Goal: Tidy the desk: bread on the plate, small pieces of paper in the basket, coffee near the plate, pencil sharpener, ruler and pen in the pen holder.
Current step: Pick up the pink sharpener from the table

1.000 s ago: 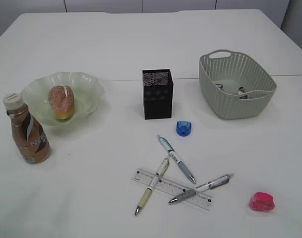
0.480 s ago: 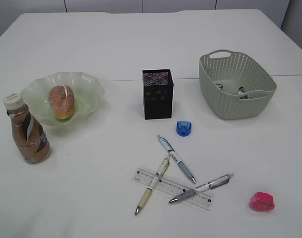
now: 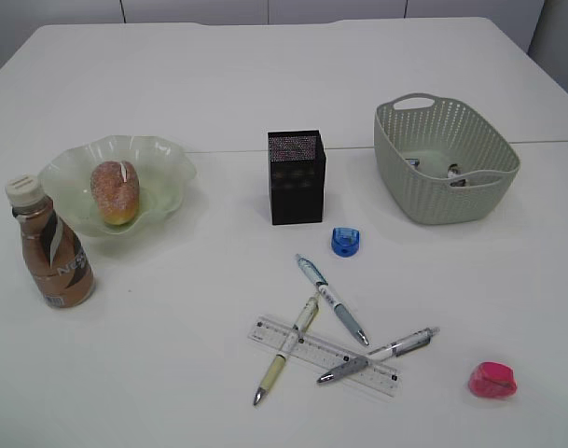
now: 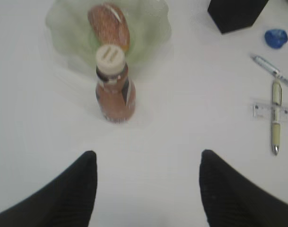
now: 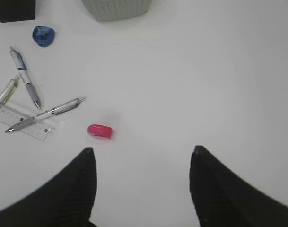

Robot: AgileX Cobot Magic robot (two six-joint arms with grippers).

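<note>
Bread (image 3: pixel 115 192) sits on plate (image 3: pixel 168 161), coffee (image 3: pixel 50 245) at its 7 o'clock, paper bits in basket (image 3: pixel 444 191); pens (image 3: pixel 332 299), ruler (image 3: pixel 388 379), sharpeners (image 3: pixel 345 242) still on worktop (image 3: pixel 172 355); left end effector (image 4: pixel 146 189) & right end effector (image 5: pixel 140 184) both released, empty.

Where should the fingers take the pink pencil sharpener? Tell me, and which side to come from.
Grip the pink pencil sharpener across its short width, coming straight down from above. It lies flat and low on the table, apart from the pens, so its sides look free for the fingers.
</note>
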